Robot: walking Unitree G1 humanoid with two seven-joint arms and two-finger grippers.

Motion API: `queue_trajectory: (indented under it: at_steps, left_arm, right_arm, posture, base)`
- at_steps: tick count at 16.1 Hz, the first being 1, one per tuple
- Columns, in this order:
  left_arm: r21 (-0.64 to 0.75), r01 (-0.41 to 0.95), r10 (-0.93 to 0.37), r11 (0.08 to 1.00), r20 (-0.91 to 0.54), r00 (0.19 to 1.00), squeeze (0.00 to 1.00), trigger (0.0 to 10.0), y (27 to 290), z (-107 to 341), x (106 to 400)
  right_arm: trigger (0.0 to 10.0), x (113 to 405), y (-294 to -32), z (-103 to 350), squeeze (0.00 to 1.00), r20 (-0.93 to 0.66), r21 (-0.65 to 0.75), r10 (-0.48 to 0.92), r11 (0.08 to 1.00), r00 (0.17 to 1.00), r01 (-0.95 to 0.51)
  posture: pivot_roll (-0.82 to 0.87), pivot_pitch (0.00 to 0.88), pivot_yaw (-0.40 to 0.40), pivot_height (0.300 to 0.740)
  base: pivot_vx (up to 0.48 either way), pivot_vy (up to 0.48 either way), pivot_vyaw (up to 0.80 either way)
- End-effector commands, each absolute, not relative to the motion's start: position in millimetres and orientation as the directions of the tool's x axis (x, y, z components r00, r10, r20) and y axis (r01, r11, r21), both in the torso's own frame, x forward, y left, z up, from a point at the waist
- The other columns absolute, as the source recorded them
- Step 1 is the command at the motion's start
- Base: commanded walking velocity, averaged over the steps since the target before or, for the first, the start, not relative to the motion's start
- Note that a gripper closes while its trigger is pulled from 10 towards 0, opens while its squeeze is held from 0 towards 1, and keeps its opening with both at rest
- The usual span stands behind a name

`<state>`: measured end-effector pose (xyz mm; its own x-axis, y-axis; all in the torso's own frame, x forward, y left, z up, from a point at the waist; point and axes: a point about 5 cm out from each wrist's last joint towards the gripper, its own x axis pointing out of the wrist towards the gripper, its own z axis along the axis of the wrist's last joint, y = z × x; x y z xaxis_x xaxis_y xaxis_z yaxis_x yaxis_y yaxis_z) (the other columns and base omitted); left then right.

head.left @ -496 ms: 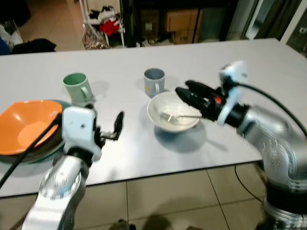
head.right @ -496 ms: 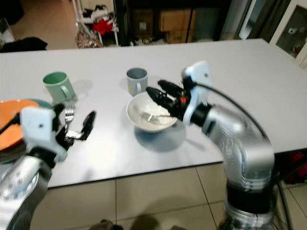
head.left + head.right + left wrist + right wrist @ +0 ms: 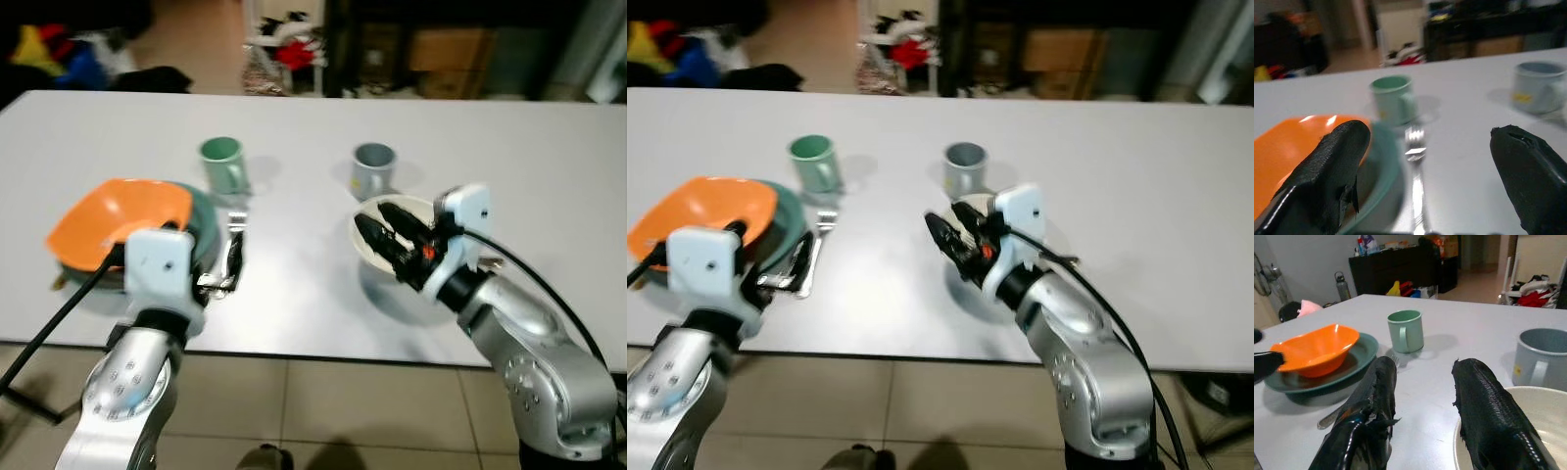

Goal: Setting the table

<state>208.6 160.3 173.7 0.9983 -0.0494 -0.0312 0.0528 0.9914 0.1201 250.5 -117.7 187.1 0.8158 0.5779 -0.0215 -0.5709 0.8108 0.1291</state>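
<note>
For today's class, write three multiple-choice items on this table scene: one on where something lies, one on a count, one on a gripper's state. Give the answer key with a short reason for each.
1. Where does the fork lie?
A. on the table beside the green plate
B. inside the grey mug
C. on the floor

2. How many mugs stand on the table?
A. one
B. two
C. four

3. How is the left gripper?
A. shut on a spoon
B. shut on a mug
C. open, holding nothing

Answers:
1. A: the fork rests flat on the tabletop next to the green plate, which carries the orange bowl.
2. B: a green mug and a grey mug are there.
3. C: the left wrist view shows its fingers spread wide, with nothing between them.
</note>
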Motion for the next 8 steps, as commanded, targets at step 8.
queue_trajectory:
  at_steps: [8]
  left_arm:
    - [0.154,0.026,-0.027,0.988,0.007,1.000,0.00,10.0,159.1,180.0,204.8]
  right_arm:
    - [10.0,252.5,-117.6,173.7,0.00,-0.077,0.091,0.558,0.829,0.826,-0.552]
  posture:
    - [-0.02,0.017,0.020,0.740]
  base:
    - [0.000,0.000,0.77]
